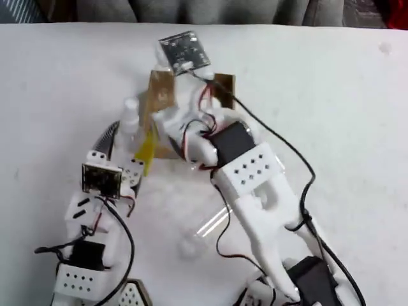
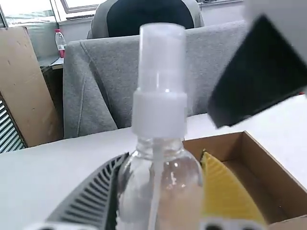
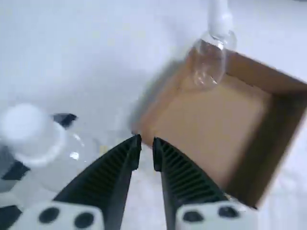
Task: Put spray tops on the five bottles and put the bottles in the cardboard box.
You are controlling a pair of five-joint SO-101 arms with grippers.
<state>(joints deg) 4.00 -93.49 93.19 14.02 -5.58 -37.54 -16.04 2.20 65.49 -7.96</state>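
Since the all-but-closed right end effector (image 3: 146, 141) hangs over the cardboard box (image 3: 268, 81), the spray bottle (image 2: 160, 187) clamped in the left end effector (image 2: 163, 160) may strike it

Down at the near left, gripping an upright clear bottle (image 1: 131, 121) with the left hand (image 1: 131, 141), grey finger (image 1: 108, 137) on one side, yellow finger (image 1: 146, 152) on the other, white spray top (image 1: 131, 107) already on. Just beside that, the cardboard box (image 1: 160, 92), mostly covered by the right arm (image 1: 252, 169) stretched over it from the near right. White bench (image 1: 350, 95) all around, and something clear (image 1: 213, 223) lying between the two arms, too faint to name.
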